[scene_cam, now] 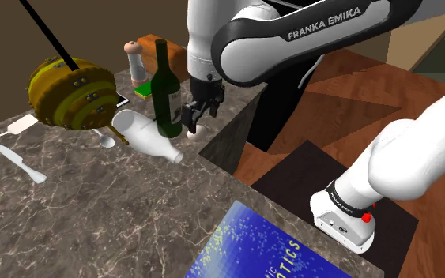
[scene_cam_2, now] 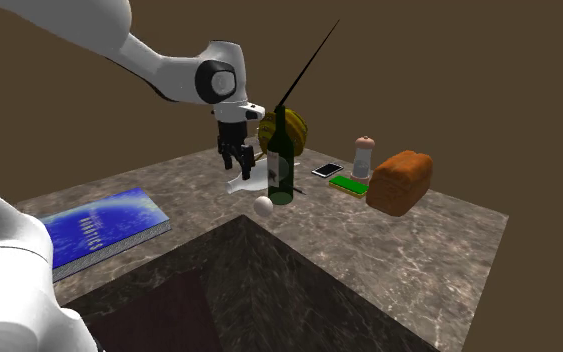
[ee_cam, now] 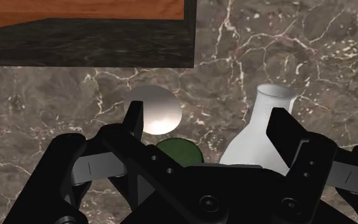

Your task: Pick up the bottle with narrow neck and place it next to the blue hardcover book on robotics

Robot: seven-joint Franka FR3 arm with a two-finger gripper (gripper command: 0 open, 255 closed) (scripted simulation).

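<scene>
A dark green wine bottle [scene_cam: 164, 91] [scene_cam_2: 280, 165] with a narrow neck stands upright on the marble counter [scene_cam: 110, 213]. A white bottle [scene_cam: 145, 134] [scene_cam_2: 244, 186] [ee_cam: 260, 127] lies on its side at its foot. My gripper [scene_cam: 199, 118] [scene_cam_2: 237, 165] [ee_cam: 209, 133] hangs open, fingers pointing down, close beside the green bottle at about shoulder height, holding nothing. In the wrist view the green bottle's round top [ee_cam: 179, 151] and the white bottle's neck lie between the fingers, untouched. The blue book [scene_cam: 268, 245] [scene_cam_2: 99, 225] lies flat near the stand.
A white egg-like ball [scene_cam: 194, 130] [scene_cam_2: 265, 206] [ee_cam: 155, 109] rests near the counter's edge under the gripper. Behind the bottles are a yellow-brown round object [scene_cam: 70, 93], a pepper mill [scene_cam_2: 363, 157], a bread loaf [scene_cam_2: 401, 182], a phone [scene_cam_2: 327, 170] and a green pad [scene_cam_2: 349, 184]. A knife [scene_cam: 19, 162] lies at the shoulder view's left.
</scene>
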